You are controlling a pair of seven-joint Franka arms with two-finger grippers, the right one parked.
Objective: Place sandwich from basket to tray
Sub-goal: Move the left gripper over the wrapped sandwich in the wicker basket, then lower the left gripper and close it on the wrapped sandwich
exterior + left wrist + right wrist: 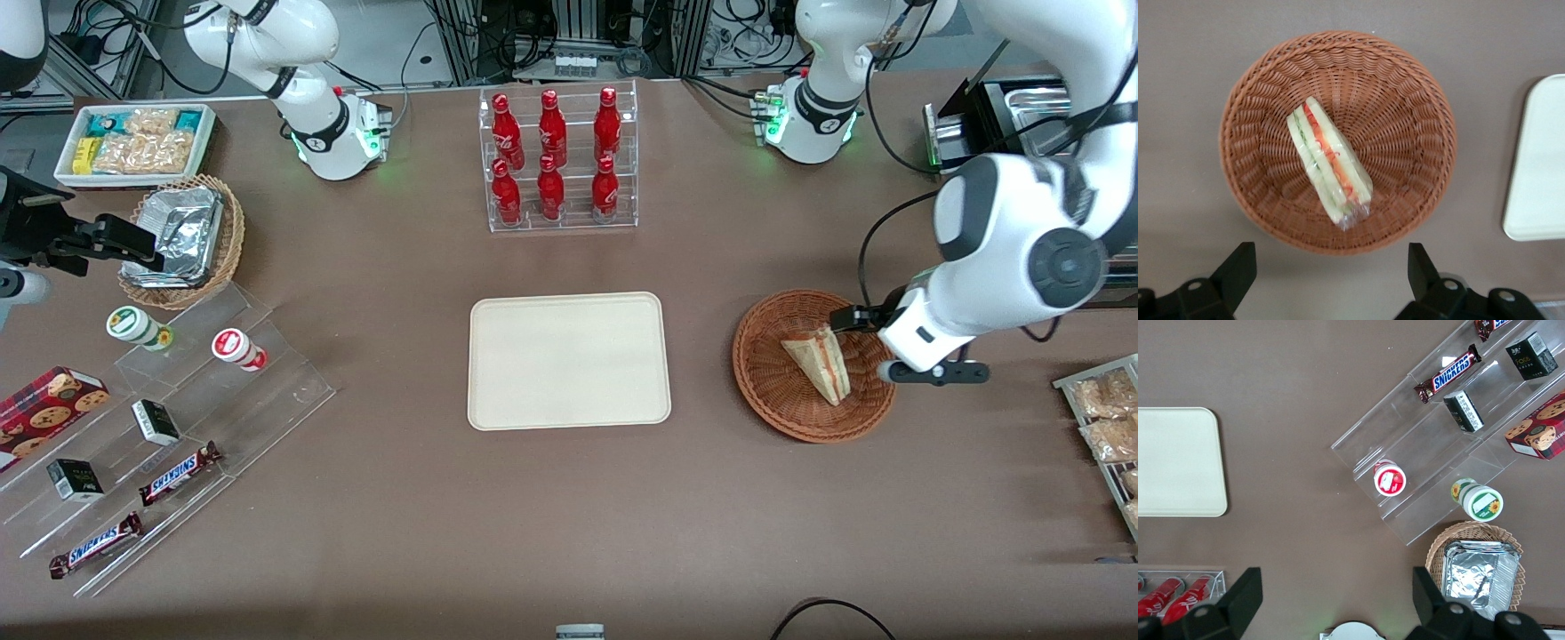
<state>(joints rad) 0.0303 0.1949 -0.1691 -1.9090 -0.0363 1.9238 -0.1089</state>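
The sandwich [820, 363] is a clear-wrapped wedge of pale bread with red-orange and green filling. It lies in the round reddish-brown wicker basket [772, 391]. In the left wrist view the sandwich [1328, 160] lies across the middle of the basket [1405, 113]. My left gripper [867, 320] hovers above the basket's rim, on the side farther from the front camera. It is open and empty [1331, 267], with its fingers [1238, 267] spread wide over bare table just outside the rim. The cream-white tray [569, 360] lies flat beside the basket, toward the parked arm's end, and its edge shows in the left wrist view [1538, 160].
A clear rack of red bottles [558, 160] stands farther from the front camera than the tray. A rack of snack packets [1107, 418] sits at the working arm's end. A foil-lined tan basket [182, 240], a white snack box [133, 142] and clear steps with candy bars [169, 427] are at the parked arm's end.
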